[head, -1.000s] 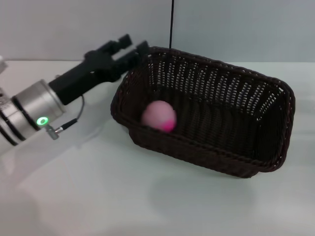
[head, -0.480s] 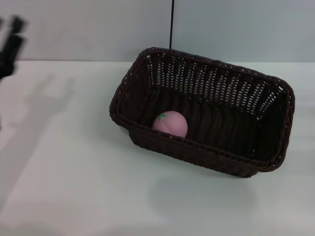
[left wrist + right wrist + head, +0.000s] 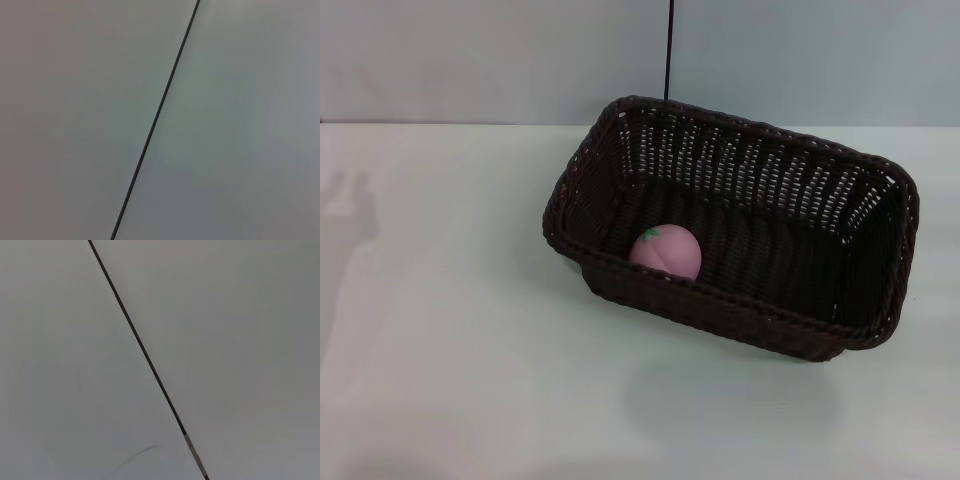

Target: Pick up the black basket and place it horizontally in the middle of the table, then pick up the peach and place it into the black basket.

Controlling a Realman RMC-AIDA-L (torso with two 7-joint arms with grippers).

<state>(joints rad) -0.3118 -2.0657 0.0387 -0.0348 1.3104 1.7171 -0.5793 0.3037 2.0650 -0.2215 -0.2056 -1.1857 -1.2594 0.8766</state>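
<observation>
The black basket (image 3: 790,210) is a large dark woven wicker basket. It stands in the middle of the white table (image 3: 470,380), its long side running left to right, slightly skewed. The peach (image 3: 666,250), pale pink with a small green leaf mark on top, lies inside the basket at its near left corner. Neither gripper shows in the head view. Both wrist views show only a plain grey wall with a thin dark seam.
A grey wall stands behind the table, with a dark vertical seam (image 3: 668,50) above the basket. A faint shadow (image 3: 345,200) lies on the table at the far left.
My left arm, which was at the basket's left rim, has pulled away to the left and out of view. The peach rolled slightly right inside the basket and now lies still.
</observation>
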